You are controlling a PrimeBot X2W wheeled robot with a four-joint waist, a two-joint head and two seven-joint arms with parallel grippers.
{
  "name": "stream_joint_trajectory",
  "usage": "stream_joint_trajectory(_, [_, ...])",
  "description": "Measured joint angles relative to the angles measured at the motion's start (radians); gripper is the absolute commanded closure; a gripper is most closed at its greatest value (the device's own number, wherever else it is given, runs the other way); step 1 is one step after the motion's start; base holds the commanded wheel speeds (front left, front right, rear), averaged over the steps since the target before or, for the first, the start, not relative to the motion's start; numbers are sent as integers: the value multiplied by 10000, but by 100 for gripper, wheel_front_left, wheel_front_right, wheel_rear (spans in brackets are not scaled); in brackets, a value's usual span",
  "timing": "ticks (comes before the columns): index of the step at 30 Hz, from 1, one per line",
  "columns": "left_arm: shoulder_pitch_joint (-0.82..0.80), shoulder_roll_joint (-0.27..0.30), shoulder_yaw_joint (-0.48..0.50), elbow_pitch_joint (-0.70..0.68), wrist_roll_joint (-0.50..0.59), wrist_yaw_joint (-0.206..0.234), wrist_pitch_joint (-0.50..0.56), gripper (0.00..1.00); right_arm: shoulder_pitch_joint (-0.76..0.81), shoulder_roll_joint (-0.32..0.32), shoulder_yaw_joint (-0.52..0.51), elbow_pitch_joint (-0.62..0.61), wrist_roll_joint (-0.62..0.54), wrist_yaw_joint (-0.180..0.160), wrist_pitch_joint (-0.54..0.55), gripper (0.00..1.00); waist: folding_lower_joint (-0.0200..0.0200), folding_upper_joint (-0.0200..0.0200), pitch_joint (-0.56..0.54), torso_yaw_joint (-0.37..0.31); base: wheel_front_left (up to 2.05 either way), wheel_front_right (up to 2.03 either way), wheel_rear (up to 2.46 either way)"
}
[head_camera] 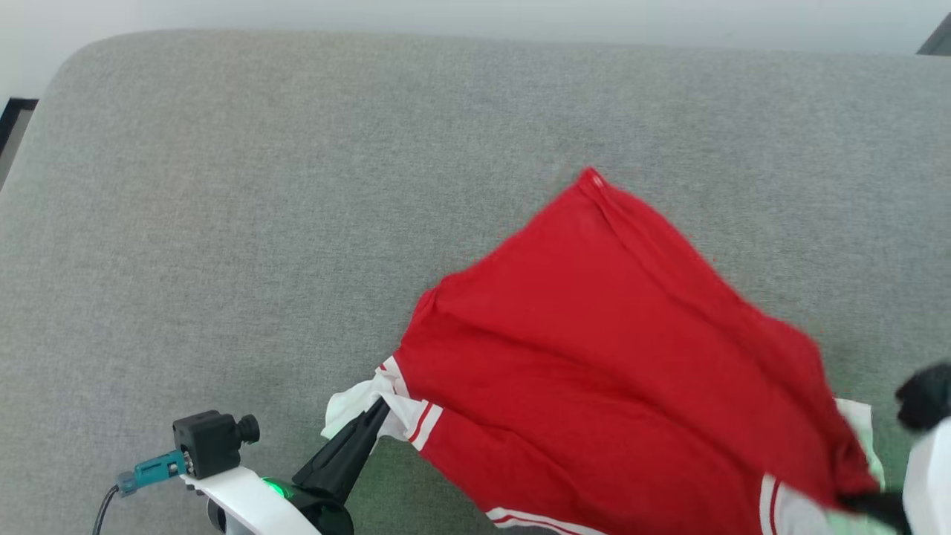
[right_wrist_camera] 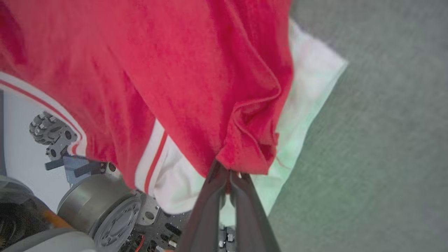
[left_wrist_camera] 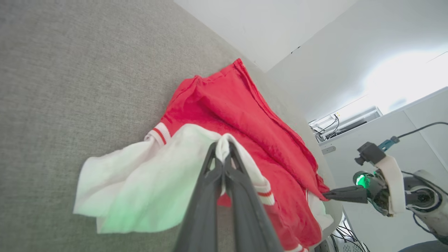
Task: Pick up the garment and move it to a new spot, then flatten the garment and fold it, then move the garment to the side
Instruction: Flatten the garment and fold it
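Wide bare grey cushion [head_camera: 260,223] to the left and beyond; front edge close. Garment [head_camera: 609,357] at lower right, long axis from far-left to near-right corner. Left gripper [head_camera: 379,411] clamped on white sleeve; right gripper [right_wrist_camera: 229,173] pinching red fabric.

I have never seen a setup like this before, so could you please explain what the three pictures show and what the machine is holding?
This is a two-armed robot seen through three cameras. The head view looks down from its head onto a grey fabric-covered surface. On it lies a soft red jersey-style shirt with white sleeve ends and striped trim. The other two pictures come from cameras on each wrist, looking along that arm's two dark fingers. The left end effector is shut on a white sleeve end. The right end effector is shut on a bunched red fold beside the other white sleeve. So both arms grip the shirt, one at each side.
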Motion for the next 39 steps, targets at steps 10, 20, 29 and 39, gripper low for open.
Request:
stream_joint_trajectory(10, [-47, 4, -182, 84, -75, 0, 0, 100, 2219, 963, -111, -1615, -337, 0, 1072, 100, 0, 0, -215, -146, 0, 0, 0])
stream_joint_trajectory(20, [4, 10, -75, 90, -77, 0, -2, 100, 2080, 1323, -1452, -2777, -667, 0, 656, 0, 0, 0, -248, -164, 0, 0, 0])
stream_joint_trajectory(29, [-77, -389, -249, -52, 25, 0, 0, 100, -80, 972, -3492, -3035, -1070, 0, 686, 0, 0, 0, 11, 315, 0, 0, 0])
stream_joint_trajectory(39, [-822, -926, -627, 12, 27, 0, 0, 100, -4830, 1739, -96, -437, -2293, 0, 395, 0, 0, 0, 896, 990, 0, 0, 0])
